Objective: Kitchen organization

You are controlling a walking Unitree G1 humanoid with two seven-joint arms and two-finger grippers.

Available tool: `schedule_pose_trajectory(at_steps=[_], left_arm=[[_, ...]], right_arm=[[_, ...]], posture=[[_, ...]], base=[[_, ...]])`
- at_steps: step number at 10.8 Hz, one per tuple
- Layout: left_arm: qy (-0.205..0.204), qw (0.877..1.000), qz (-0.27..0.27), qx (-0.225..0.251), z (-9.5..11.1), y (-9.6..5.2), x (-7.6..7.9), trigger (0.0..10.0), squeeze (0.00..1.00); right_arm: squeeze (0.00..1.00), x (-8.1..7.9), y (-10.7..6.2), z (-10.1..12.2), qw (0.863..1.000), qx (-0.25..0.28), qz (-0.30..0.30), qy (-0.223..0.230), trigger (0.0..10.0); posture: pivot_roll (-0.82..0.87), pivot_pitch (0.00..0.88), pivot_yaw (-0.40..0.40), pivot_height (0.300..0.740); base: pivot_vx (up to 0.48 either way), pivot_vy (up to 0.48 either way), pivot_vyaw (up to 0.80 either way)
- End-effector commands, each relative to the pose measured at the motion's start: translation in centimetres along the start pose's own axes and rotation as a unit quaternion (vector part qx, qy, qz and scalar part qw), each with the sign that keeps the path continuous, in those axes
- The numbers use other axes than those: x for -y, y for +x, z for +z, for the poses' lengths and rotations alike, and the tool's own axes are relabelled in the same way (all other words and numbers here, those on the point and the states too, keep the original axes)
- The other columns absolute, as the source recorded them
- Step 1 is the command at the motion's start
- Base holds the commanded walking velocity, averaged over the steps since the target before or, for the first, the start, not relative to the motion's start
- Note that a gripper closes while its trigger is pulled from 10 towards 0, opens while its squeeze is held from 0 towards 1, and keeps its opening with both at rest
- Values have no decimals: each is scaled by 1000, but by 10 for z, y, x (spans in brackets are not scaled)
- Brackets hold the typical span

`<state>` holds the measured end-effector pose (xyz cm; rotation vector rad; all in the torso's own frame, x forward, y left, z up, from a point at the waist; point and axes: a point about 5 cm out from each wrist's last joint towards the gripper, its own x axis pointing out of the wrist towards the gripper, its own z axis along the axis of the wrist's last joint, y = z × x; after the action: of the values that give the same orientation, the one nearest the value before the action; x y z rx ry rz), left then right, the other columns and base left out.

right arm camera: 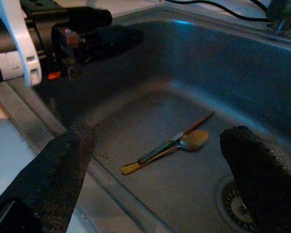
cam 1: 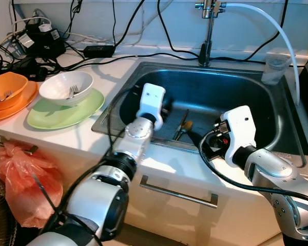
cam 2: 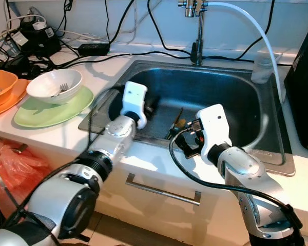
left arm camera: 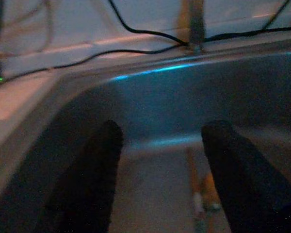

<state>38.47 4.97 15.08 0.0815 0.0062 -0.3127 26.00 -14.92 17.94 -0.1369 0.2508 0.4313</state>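
A steel sink (cam 1: 277, 110) lies before me. On its floor rest a spoon (right arm camera: 194, 140) and another thin utensil, bunched together (cam 1: 182, 127). My left gripper (cam 1: 167, 110) reaches into the sink's left side, just left of the utensils (left arm camera: 201, 191); its fingers (left arm camera: 99, 160) stand open with nothing between them. My right gripper (cam 1: 208, 147) hovers over the sink's front edge, right of the utensils. It is open too and holds nothing, with the utensils seen between its fingertips (right arm camera: 72, 145).
On the left counter a white bowl (cam 1: 65, 86) with a fork sits on a green plate (cam 1: 87, 110), beside an orange bowl (cam 1: 7, 89). Cables and adaptors (cam 1: 38, 36) crowd the back. Faucet (cam 1: 208, 31), plastic cup (cam 1: 274, 64), drain (right arm camera: 235, 206), red bag (cam 1: 18, 169).
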Motion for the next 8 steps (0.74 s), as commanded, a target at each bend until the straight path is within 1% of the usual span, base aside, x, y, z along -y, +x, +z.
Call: schedule_pose_trajectory(at_steps=[1, 2, 3, 4, 5, 6, 7, 8], left_arm=[[20, 999, 18, 28, 15, 4, -5, 10000, 1000], [49, 996, 47, 51, 21, 3, -12, 10000, 1000], [60, 994, 69, 64, 24, 2, -19, 10000, 1000], [81, 988, 110, 75, 26, -1, -31, 10000, 1000], [96, 983, 129, 92, 29, -4, -38, 10000, 1000], [110, 975, 158, 113, 33, -10, -50, 10000, 1000], [109, 972, 171, 121, 32, -17, -59, 10000, 1000], [121, 968, 180, 128, 32, -23, -66, 10000, 1000]], right_arm=[[0, -5, 0, 2, 1000, 4, 20, -1, 10000], [0, -10, 2, 5, 999, 15, 42, -2, 10000], [0, -14, 2, 8, 998, 26, 54, -2, 10000], [0, -18, 3, 12, 997, 39, 73, 1, 10000], [0, -21, 4, 14, 995, 48, 82, 1, 10000], [0, -23, 6, 17, 994, 62, 92, 5, 10000], [0, -23, 8, 19, 992, 76, 100, 15, 10000], [0, -24, 10, 21, 990, 86, 109, 25, 10000]], posture=[[-164, 0, 99, 740], [-154, 0, 92, 740], [-145, 0, 86, 740], [-134, 0, 81, 740], [-124, 0, 77, 740], [-113, 0, 74, 740], [-100, 0, 73, 740], [-88, 0, 69, 740]], base=[[0, 0, 0], [0, 0, 0], [0, 0, 0], [0, 0, 0], [0, 0, 0], [0, 0, 0], [0, 0, 0], [0, 0, 0]])
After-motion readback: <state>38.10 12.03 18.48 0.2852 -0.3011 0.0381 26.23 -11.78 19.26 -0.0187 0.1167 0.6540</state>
